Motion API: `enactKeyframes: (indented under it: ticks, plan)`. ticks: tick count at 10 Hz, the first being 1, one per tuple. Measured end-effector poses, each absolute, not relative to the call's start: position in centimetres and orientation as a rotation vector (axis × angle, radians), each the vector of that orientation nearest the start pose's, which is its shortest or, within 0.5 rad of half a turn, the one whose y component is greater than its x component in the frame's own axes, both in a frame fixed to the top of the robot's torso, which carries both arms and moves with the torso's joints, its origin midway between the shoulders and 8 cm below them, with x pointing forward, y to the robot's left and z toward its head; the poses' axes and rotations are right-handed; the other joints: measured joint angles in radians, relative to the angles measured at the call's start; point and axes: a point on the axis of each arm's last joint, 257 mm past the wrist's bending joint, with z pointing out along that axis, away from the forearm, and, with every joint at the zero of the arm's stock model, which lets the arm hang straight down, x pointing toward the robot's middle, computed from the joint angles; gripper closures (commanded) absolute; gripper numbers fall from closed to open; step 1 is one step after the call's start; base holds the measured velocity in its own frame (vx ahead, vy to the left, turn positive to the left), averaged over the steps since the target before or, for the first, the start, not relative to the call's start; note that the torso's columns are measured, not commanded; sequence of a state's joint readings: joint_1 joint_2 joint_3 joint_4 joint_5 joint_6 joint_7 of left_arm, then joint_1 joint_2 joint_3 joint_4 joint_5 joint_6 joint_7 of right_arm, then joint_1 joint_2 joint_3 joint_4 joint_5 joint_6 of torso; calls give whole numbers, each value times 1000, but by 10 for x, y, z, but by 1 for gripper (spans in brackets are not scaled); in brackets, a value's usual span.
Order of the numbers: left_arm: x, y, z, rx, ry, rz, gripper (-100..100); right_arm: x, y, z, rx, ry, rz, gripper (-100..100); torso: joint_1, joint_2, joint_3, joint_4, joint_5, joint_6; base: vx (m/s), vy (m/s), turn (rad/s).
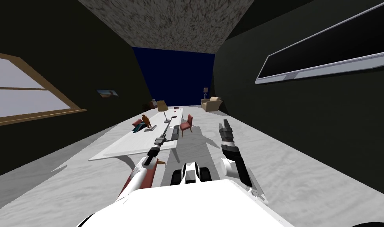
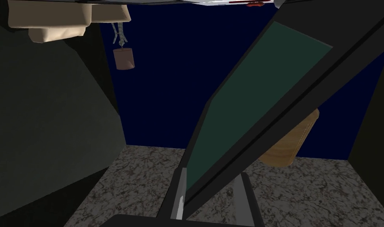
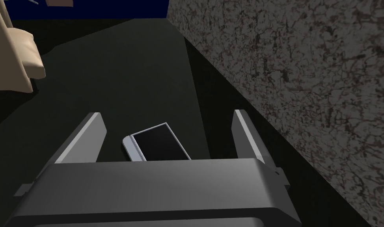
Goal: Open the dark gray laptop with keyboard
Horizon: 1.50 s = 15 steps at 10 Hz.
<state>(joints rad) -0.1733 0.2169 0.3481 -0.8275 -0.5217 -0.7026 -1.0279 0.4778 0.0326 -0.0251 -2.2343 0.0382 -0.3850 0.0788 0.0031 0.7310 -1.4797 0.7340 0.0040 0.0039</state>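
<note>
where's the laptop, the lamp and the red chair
laptop [image 2: 242, 106]: left wrist view, on its green screen face
lamp [image 1: 162, 105]: head view, on the shade
red chair [image 1: 185, 125]: head view, on the seat

Laptop [image 2: 258, 98] is part-open: we can see the screen, so the lid is off the base. The screen is dark green and blank inside a black bezel, and the shell is dark grey. The lid stands at a steep slant, its lower edge running between the left hand's [image 2: 211, 175] two fingers, which sit close on either face. It sits on the white surface [image 1: 124, 146], at its right-hand long edge, near the end closest to us. We can't make out the keyboard.
</note>
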Motion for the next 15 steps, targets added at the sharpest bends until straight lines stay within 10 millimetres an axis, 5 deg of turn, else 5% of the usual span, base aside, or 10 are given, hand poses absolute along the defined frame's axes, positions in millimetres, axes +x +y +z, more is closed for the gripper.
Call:
enactKeyframes:
  ticks: [10, 15]
  plan:
    - [434, 452, -333, -16, 1520, 301, 100, 371, -291, -12, 737, 723, 1154, 0, 5, 1, 1, -2, 2, -8, 7, 9, -228]
    - [369, 488, -345, -16, 1559, 482, 100, 371, -291, -12, 737, 723, 1154, 0, 5, 6, 4, -2, 5, -8, 6, 8, -188]
